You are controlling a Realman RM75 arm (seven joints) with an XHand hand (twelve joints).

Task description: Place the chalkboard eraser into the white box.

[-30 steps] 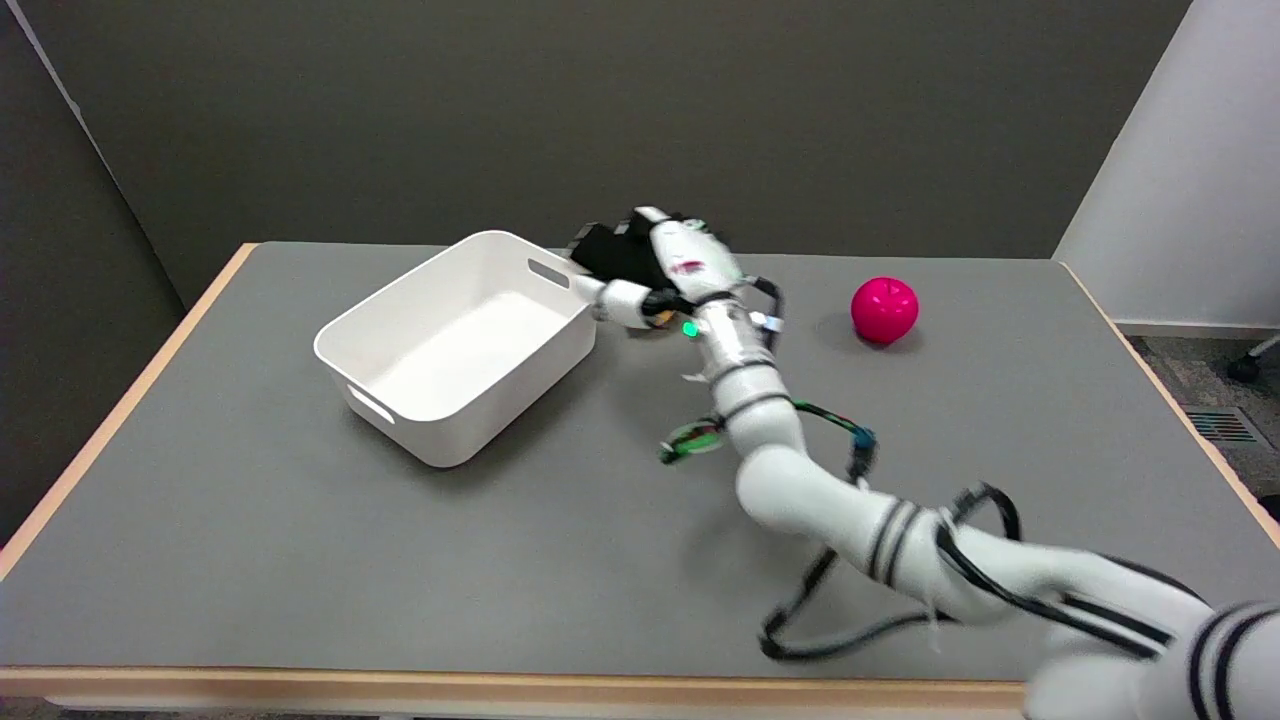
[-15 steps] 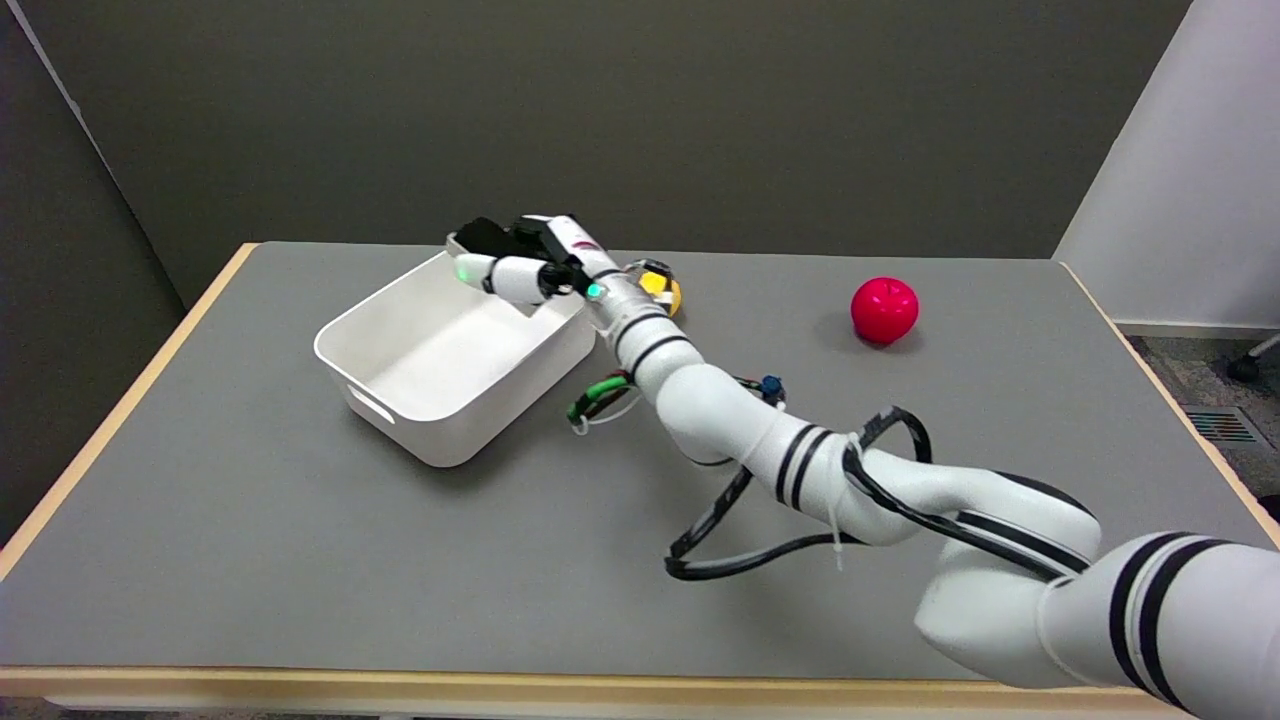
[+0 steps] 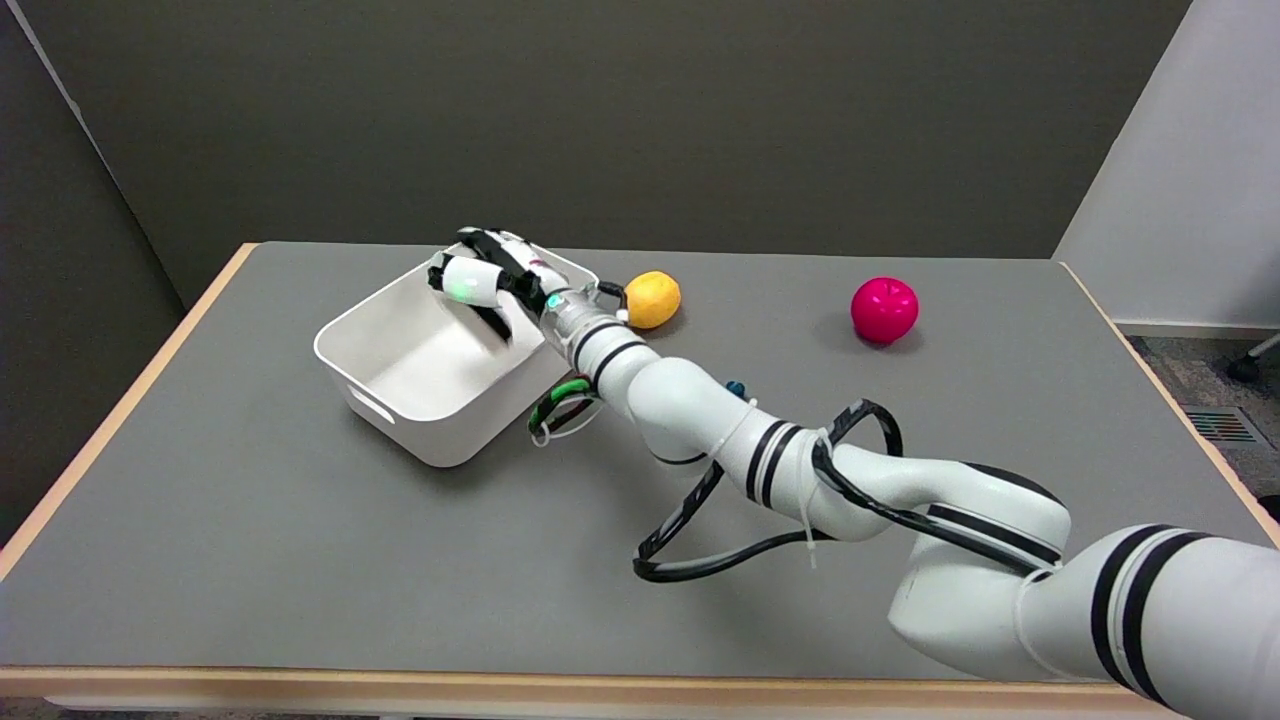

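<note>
Just released by the black-and-white right hand [image 3: 488,281], dark chalkboard eraser [image 3: 492,322] drops into the white rectangular plastic box [image 3: 400,400], yellow-orange rounded fruit [image 3: 652,299] just beside the box, pink ball-shaped fruit [image 3: 884,309] well apart from it

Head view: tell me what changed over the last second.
The right hand, holding the black chalkboard eraser, swung left from beside the white box to above its inside, and the arm stretched out after it. That uncovered the yellow fruit, hidden behind the hand a second ago. The eraser is now released. The box, the pink ball and the table stayed put.
</note>
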